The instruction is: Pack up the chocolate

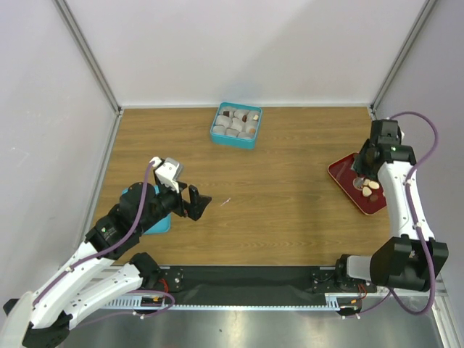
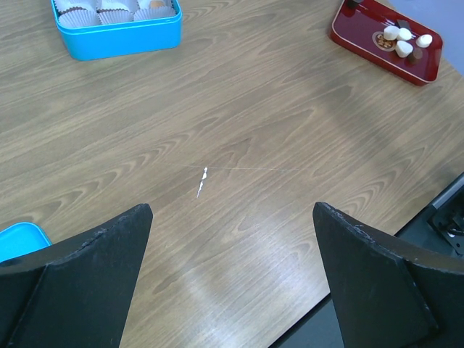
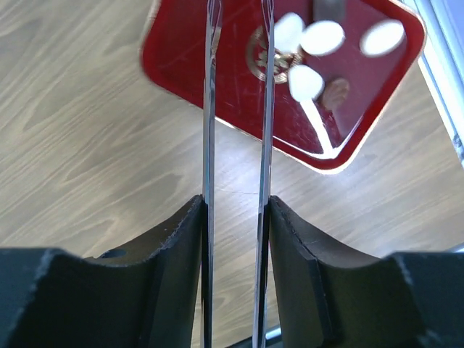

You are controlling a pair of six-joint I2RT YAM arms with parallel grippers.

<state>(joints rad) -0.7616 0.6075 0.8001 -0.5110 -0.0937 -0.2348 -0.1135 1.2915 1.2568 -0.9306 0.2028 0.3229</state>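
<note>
While several chocolates (image 3: 322,38) lie on the red tray (image 3: 188,65), only a few sit in the paper cups (image 1: 230,127) of the teal box (image 2: 116,40), so packing looks barely begun. The right gripper (image 3: 235,210) clamps tweezers (image 3: 210,109) over the tray; the left gripper (image 2: 232,210) gapes wide, empty.

This looks like a robot test lab, not a home. A left arm (image 1: 80,262) and a right arm (image 1: 403,197) are bolted to a metal rail (image 1: 239,307) at the edge of a wooden table (image 1: 290,225). Plain white walls (image 1: 239,51) with grey metal posts (image 1: 88,54) box the table in
</note>
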